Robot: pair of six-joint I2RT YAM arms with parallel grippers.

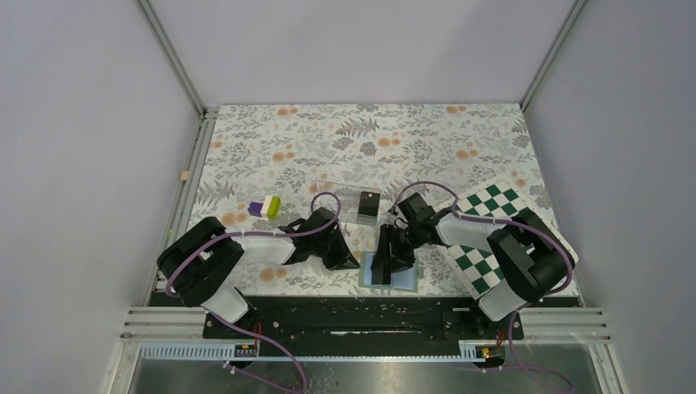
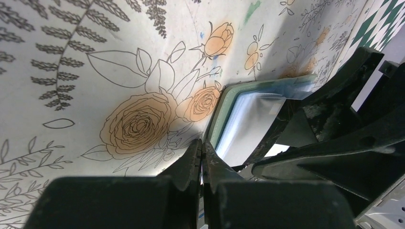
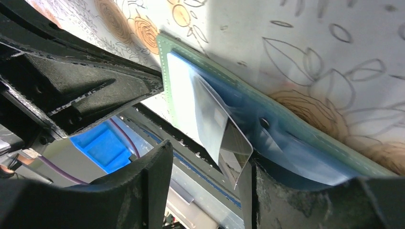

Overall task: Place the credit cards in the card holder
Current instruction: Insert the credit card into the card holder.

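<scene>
The card holder (image 1: 404, 279) lies open near the table's front edge, pale blue-grey pockets up, green rim showing in the left wrist view (image 2: 220, 113) and the right wrist view (image 3: 305, 125). My right gripper (image 1: 384, 269) is low over it, open (image 3: 205, 167). A glossy dark credit card (image 3: 228, 136) stands slanted on the inner pocket, its lower edge against my right-hand finger (image 3: 277, 191); the other finger is apart from it. Another black card (image 1: 368, 203) sits in the clear box. My left gripper (image 1: 351, 259) is shut (image 2: 201, 147), its tips at the holder's left edge.
A clear acrylic box (image 1: 349, 197) stands just behind the grippers. A green-and-white chequered board (image 1: 480, 209) lies at the right under my right arm. A purple, white and green block (image 1: 265, 208) sits at the left. The table's front rail (image 1: 369, 316) is close.
</scene>
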